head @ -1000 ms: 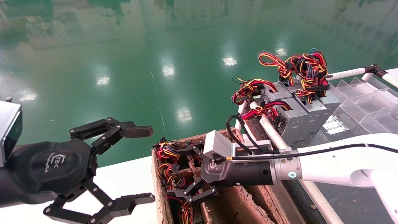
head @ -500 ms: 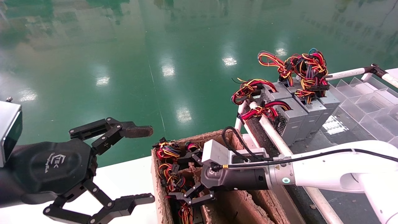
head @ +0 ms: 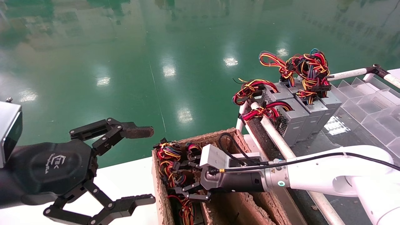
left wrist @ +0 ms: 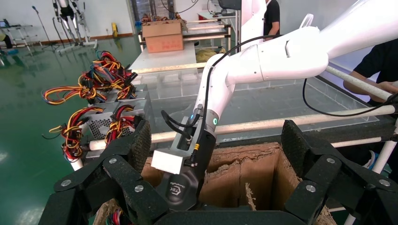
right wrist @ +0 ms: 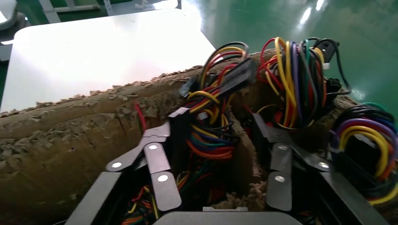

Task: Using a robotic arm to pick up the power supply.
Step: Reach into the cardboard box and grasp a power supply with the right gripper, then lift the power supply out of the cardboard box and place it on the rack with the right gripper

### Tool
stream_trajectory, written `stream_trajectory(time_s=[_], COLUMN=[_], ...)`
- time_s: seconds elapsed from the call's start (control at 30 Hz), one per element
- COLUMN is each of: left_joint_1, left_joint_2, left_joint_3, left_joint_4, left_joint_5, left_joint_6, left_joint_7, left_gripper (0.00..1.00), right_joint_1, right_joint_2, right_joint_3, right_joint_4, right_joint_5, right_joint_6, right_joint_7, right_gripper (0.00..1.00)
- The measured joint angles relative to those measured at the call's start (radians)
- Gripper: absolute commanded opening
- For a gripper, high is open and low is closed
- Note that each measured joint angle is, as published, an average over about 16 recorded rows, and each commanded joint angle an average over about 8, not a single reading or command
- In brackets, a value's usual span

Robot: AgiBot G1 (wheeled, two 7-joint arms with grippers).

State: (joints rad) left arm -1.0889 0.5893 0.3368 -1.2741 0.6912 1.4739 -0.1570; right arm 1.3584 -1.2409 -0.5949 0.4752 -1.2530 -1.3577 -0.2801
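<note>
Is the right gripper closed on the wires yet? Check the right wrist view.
No: the right gripper is open, its fingers either side of the wires in the box.

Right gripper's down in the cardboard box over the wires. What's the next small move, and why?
Probably close the right gripper, then lift. Its jaws stand open astride a wire bunch in the cardboard box, not yet clamped on it, and the power supply body below is hidden. The left gripper hangs open beside the box, idle.
</note>
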Motion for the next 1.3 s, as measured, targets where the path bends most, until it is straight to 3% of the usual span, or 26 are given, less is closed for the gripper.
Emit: stream_trajectory(time_s=[0.73,1.3], left_joint_1=[0.000,0.000], left_joint_2=[0.000,0.000], left_joint_3=[0.000,0.001], left_joint_4=[0.000,0.000], left_joint_5=[0.000,-0.001], left_joint_6=[0.000,0.000], left_joint_7=[0.000,0.000], left_gripper=[1.00,1.00], right_joint_1=[0.023,0.021], right_joint_2=[0.002,0.111], right_joint_3=[0.036,0.103], right_joint_4=[-0.101,0.065], right_joint_5=[0.064,0.173], right_joint_6=[-0.083,-0.158], right_joint_7=[-0.058,0.038], right_gripper=[0.00,0.00])
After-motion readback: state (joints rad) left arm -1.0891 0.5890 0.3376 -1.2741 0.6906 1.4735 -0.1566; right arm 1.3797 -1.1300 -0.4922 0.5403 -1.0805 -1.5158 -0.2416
